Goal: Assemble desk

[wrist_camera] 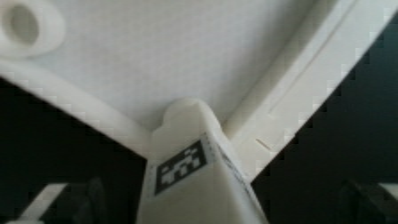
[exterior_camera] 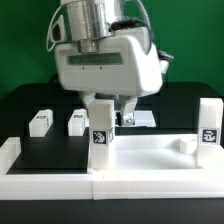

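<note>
The white desk panel [exterior_camera: 155, 155] lies flat at the front of the black table, rim up. One tagged leg block [exterior_camera: 100, 130] stands upright at its corner on the exterior view's left, and a second leg [exterior_camera: 208, 124] stands at its corner on the exterior view's right. Two loose legs [exterior_camera: 40, 122] [exterior_camera: 76, 122] lie on the table behind. My gripper [exterior_camera: 108, 110] is straight above the left standing leg, with its jaws open and straddling it. In the wrist view the leg [wrist_camera: 187, 160] rises from the panel's corner [wrist_camera: 160, 80] between my dark fingers [wrist_camera: 68, 200], with gaps on both sides. A round socket [wrist_camera: 27, 30] shows in another corner.
A white bar [exterior_camera: 45, 180] edges the table's front on the exterior view's left, with a raised end [exterior_camera: 8, 150]. The marker board [exterior_camera: 142, 119] lies behind the gripper. Black table surface [exterior_camera: 55, 150] shows between the loose legs and the bar.
</note>
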Controlling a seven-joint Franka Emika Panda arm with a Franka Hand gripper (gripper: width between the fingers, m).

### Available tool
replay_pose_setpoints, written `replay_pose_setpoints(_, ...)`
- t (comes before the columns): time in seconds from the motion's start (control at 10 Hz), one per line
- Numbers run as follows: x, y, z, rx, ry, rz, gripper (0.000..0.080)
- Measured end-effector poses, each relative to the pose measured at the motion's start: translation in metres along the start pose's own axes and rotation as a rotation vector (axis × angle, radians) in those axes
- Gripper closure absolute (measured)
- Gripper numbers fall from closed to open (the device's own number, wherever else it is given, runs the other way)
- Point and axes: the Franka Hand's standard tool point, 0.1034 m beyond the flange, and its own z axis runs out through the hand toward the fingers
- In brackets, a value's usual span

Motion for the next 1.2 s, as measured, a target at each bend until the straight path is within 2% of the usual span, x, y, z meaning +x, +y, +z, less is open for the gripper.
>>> replay_pose_setpoints(0.1,-0.0013,-0.0033,0.0012,-0.012,0.003,-0.098,0.0151)
replay_pose_setpoints(0.4,-0.001,-0.0019,0.0018,-0.014,0.003,-0.047,0.018)
replay_pose_setpoints(0.5,-0.0012,-0.002,0.002,-0.014,0.003,-0.006,0.036)
replay_pose_setpoints(0.6,-0.0015,-0.0012,0.0024,-0.016,0.002,0.066,0.0505)
replay_pose_setpoints(0.8,-0.0018,0.0008,0.0027,-0.019,0.0,0.214,0.0505)
replay_pose_setpoints(1.0,-0.0019,0.0012,0.002,-0.019,-0.007,0.517,0.0506)
replay_pose_setpoints(1.1,-0.0032,0.0001,0.0026,-0.005,-0.021,0.702,0.0507)
replay_pose_setpoints(1.2,-0.0038,-0.0019,0.0039,0.02,-0.032,0.876,0.0507)
